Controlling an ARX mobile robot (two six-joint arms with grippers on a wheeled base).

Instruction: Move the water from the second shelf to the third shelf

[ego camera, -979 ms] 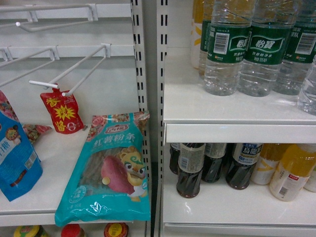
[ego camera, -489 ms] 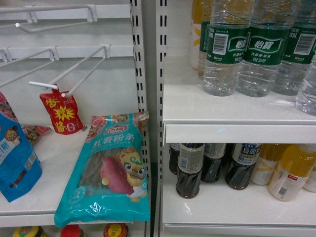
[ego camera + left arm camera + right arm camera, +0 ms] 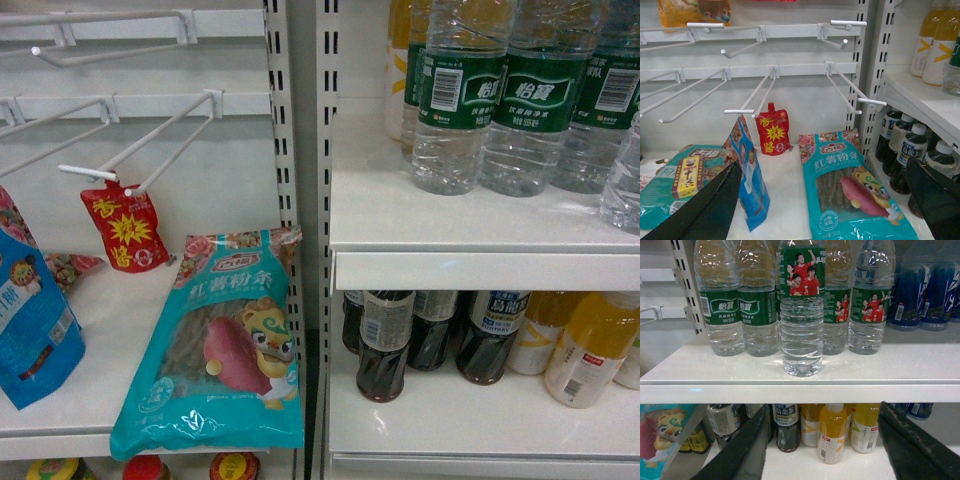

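Note:
Several bottles of water (image 3: 455,110) with green labels stand in rows on the upper white shelf (image 3: 450,268) at the right of the head view. Neither gripper shows in that view. In the right wrist view one water bottle (image 3: 801,315), its label showing people in red shirts, stands in front of the others near the shelf's edge (image 3: 800,390). My right gripper (image 3: 824,415) is open, below and short of that bottle, level with the shelf underneath. My left gripper (image 3: 825,165) is open over the snack shelf, holding nothing.
Under the water shelf stand dark tea bottles (image 3: 385,345) and yellow drink bottles (image 3: 595,350). Blue bottles (image 3: 920,295) stand right of the water. On the left bay lie a teal noodle packet (image 3: 225,340) and a blue bag (image 3: 30,320); a red pouch (image 3: 125,228) stands behind white hooks (image 3: 150,150).
The head view has shifted very slightly. Nothing on the shelves has moved.

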